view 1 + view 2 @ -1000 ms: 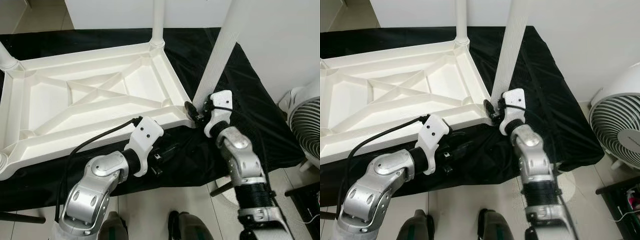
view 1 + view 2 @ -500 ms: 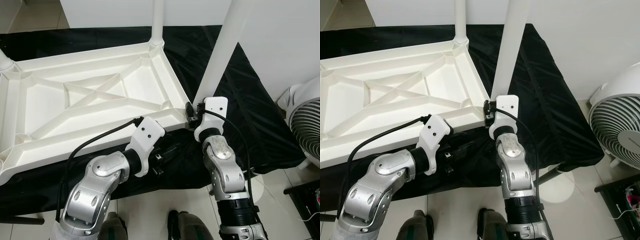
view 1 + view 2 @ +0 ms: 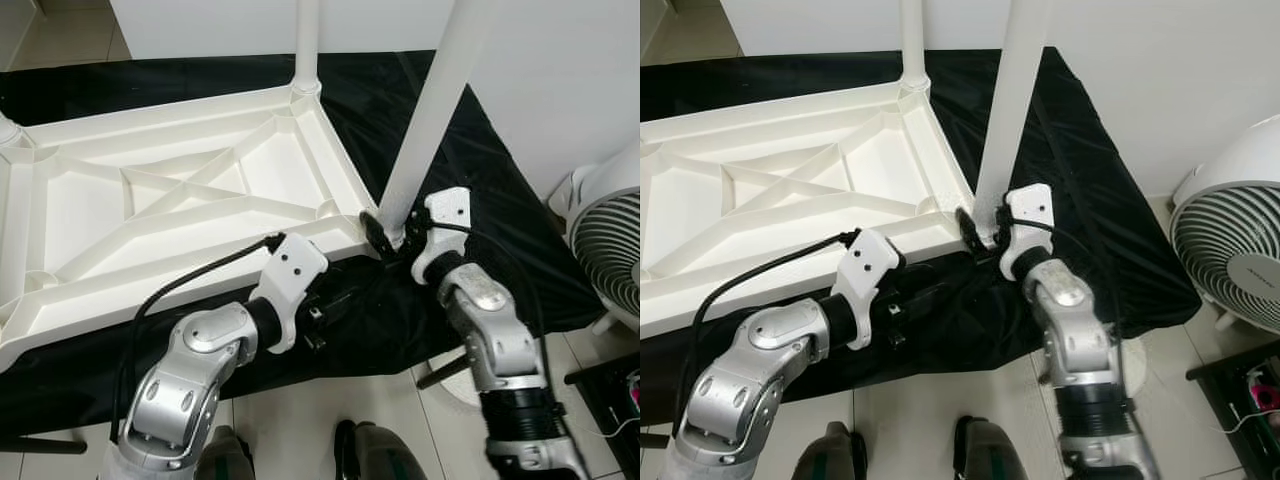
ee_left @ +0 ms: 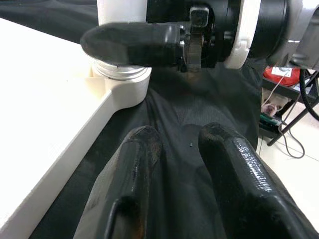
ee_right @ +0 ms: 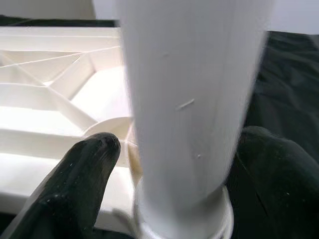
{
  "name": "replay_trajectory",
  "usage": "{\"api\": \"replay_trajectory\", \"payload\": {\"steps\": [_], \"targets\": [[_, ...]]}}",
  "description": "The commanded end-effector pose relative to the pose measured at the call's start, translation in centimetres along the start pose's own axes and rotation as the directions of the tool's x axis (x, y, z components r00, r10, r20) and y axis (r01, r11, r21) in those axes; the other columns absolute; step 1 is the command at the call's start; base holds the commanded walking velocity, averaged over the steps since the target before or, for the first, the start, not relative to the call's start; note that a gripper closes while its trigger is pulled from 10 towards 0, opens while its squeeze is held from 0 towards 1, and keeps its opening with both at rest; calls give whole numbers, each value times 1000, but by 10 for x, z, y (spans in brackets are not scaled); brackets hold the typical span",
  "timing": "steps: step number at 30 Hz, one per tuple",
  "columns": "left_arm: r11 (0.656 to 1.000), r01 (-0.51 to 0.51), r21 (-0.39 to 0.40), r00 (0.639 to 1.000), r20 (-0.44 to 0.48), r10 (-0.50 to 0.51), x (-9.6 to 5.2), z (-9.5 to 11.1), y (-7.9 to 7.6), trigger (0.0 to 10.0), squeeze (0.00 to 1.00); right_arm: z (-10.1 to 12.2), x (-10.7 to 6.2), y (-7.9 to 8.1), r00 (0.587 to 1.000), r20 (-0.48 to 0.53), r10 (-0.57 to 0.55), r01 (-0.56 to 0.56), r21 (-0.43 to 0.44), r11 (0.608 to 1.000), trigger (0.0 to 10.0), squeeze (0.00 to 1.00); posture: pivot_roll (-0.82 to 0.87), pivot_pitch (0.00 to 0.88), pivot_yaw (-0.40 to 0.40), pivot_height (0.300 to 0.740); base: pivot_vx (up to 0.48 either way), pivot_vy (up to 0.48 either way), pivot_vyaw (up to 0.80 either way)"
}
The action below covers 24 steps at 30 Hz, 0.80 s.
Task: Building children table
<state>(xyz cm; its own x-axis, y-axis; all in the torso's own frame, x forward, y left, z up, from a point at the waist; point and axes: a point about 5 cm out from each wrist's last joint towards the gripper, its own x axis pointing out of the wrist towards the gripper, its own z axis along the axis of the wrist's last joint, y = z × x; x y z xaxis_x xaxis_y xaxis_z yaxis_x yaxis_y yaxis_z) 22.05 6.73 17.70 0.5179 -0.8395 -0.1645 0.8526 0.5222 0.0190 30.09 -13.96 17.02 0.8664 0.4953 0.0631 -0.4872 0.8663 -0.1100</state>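
1. Our right gripper (image 3: 393,232) has its 2 black fingers (image 5: 82,184) set on either side of the white table leg (image 3: 430,110), low down by the socket; they stand open around it, with a gap beside the leg.
2. Just beside that gripper, toward our left, lies the upturned white tabletop (image 3: 170,205) on the black cloth (image 3: 480,180), with the leg standing in its near corner socket (image 4: 121,74).
3. Our left gripper (image 4: 177,149) hovers over the cloth short of that corner, fingers parted and holding nothing.
4. We judge the leg slightly tilted; pushing or twisting it off-axis could jam it.
5. Squeezing so low gives little leverage, so the fingers may slip.
6. Pressing sideways might slide the tabletop across the cloth.
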Motion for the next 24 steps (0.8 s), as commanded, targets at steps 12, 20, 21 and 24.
{"api": "replay_trajectory", "payload": {"steps": [12,20,21,24], "targets": [[996,-91,3,996,-3,91,-1,2,7,10000,0,-11,19,-14,960,-29,278,-279,-62,958,10000,0,-30,127,10,740,0,0,0],[996,-90,5,996,-7,90,-3,2,8,10000,0,-20,36,-7,944,-51,327,-330,-51,943,9686,0,-24,123,14,740,0,0,0],[996,-90,5,996,-7,90,-2,2,8,10000,0,-22,39,-4,938,-53,342,-345,-47,938,8588,0,-23,123,14,740,0,0,0],[996,-91,7,996,-5,91,-2,3,8,10000,0,-26,40,1,927,-52,372,-375,-40,926,0,0,-20,121,10,740,0,0,0]]}}
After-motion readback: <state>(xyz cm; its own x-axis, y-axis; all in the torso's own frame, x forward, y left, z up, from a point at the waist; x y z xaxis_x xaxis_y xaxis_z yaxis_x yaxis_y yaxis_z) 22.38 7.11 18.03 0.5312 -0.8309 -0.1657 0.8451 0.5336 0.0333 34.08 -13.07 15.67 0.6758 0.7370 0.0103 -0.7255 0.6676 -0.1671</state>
